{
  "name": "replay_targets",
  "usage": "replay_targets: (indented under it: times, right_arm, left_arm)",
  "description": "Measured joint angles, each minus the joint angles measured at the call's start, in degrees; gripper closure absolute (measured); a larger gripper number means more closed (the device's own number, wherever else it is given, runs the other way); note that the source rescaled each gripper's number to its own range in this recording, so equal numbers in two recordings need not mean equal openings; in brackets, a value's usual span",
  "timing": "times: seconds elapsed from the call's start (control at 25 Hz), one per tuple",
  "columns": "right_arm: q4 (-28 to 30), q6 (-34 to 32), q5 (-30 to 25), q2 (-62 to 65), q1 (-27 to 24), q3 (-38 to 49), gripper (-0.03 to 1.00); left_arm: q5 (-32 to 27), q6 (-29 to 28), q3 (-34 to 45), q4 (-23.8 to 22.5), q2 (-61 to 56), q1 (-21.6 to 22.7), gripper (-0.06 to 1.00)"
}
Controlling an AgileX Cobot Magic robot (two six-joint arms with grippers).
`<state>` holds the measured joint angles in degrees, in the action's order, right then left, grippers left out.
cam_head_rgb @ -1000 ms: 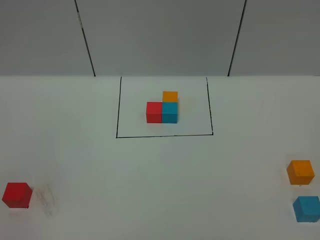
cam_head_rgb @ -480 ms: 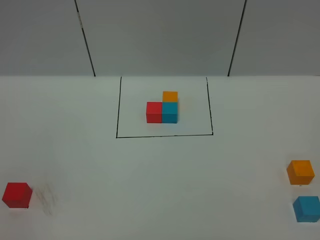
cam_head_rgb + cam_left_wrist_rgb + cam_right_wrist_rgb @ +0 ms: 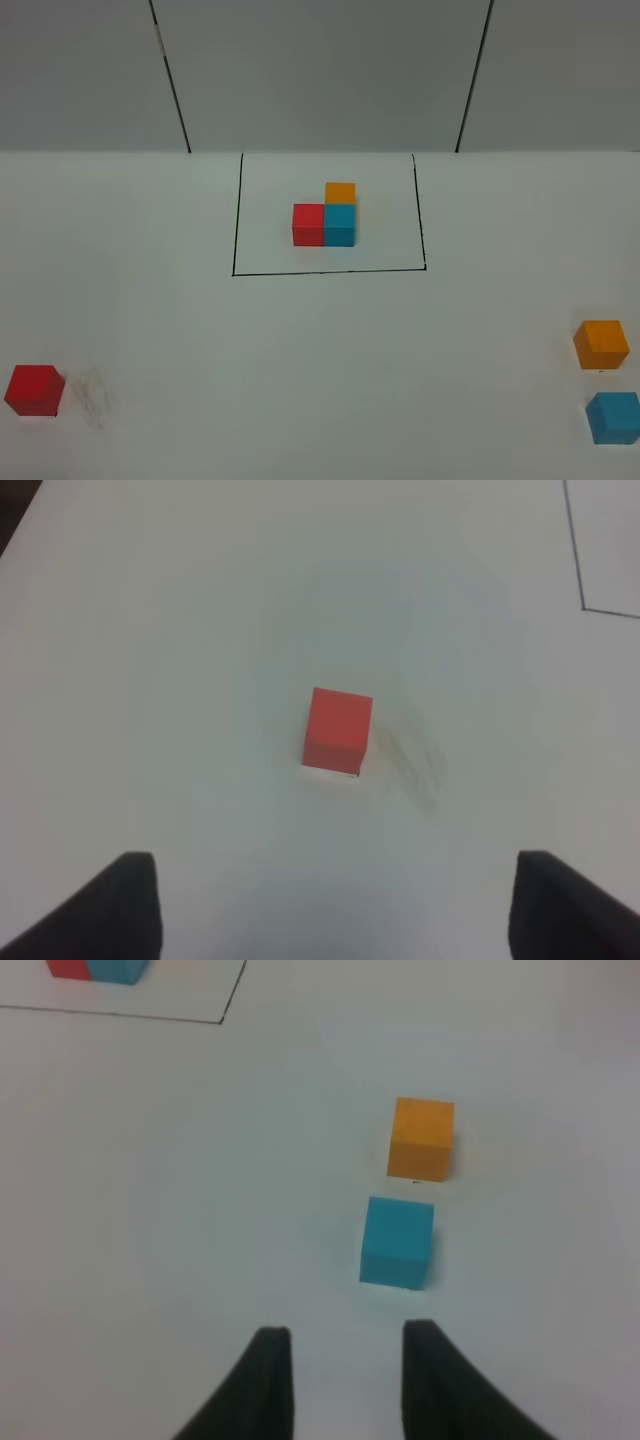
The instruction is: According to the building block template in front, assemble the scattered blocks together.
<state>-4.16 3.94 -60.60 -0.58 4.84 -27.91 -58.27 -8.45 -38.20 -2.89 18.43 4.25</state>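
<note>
**Nothing Held Yet**

On the white tabletop, a black-line rectangle framed the template near the far edge. The left gripper gaped before the red cube, front-left corner; the right gripper, partly open and empty, faced the blue cube and orange cube at the right edge.

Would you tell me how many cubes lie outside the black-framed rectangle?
3: red cube at front left; orange cube and blue cube at front right, apart. None appears hidden.
</note>
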Motion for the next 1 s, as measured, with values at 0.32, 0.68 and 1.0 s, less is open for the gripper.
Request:
replay_targets:
  times: [0.32,0.68,1.0]
  right_arm:
    - [0.00,0.00,0.00,0.00,0.00,0.00,0.97]
    - [0.00,0.00,0.00,0.00,0.00,0.00,0.97]
    - [0.00,0.00,0.00,0.00,0.00,0.00,0.97]
  left_arm:
    - [1.72,-2.43,-9.06,-0.46,28.00,0.00,0.15]
    - [6.29,-0.77,-9.25,-1.58,51.25,0.00,0.15]
    - [12.45,7.12,-9.29,-1.59,59.99,0.00,0.15]
